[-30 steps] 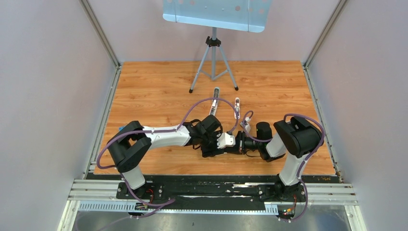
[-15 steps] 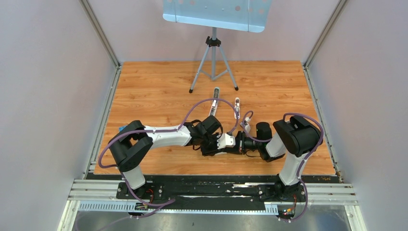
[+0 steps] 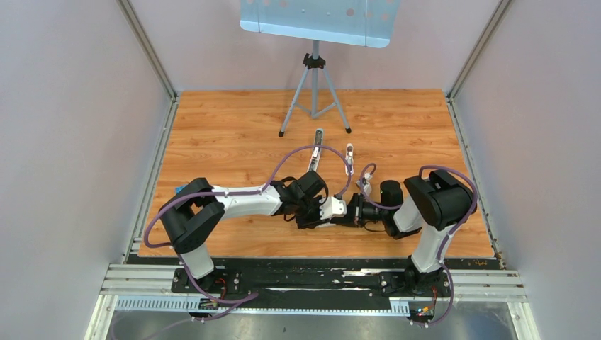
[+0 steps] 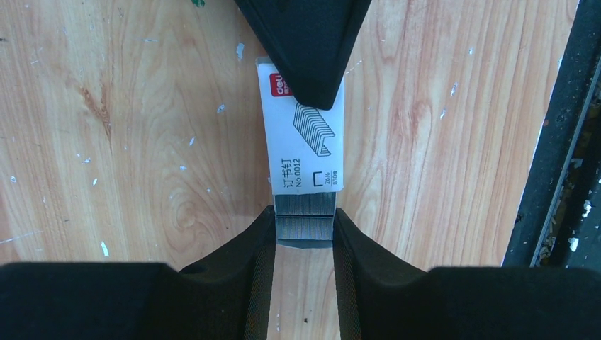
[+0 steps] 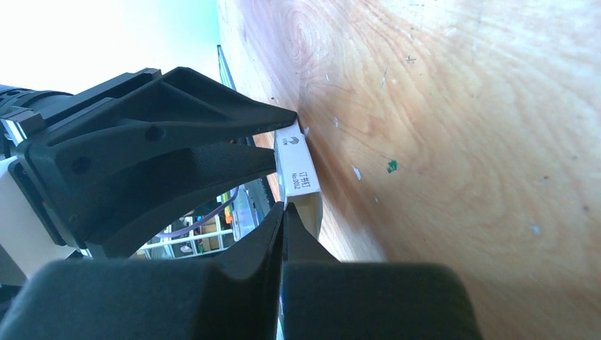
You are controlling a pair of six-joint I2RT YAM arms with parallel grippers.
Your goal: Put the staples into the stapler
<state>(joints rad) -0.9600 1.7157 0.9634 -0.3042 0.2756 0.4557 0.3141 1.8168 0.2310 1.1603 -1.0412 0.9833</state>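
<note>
My left pincer (image 4: 303, 230) has its two black fingers (image 4: 251, 248) pressed against the sides of the staples (image 4: 304, 219), a small grey block sticking out of the near end of a white carton (image 4: 305, 152). The jaws are clamped on that block. The carton is held up off the wooden table (image 4: 106, 142), printed with a drawing of staples and a red mark at its far corner. My right pincer (image 4: 301, 49) comes in from the opposite side and covers the carton's far end; in the right wrist view its fingers (image 5: 283, 234) are pressed together, their tips at the carton's edge (image 5: 298, 170).

From above, both pincers meet over the carton (image 3: 333, 207) near the front middle of the table (image 3: 234, 127). The stapler (image 3: 316, 149) lies further back, well apart from my fingers, opened out long, with a smaller whitish piece (image 3: 349, 151) just to its right. Purple cables (image 3: 283, 159) loop between me and the stapler. A tripod (image 3: 314, 92) stands behind it, holding a pale blue panel (image 3: 319, 18).
</note>
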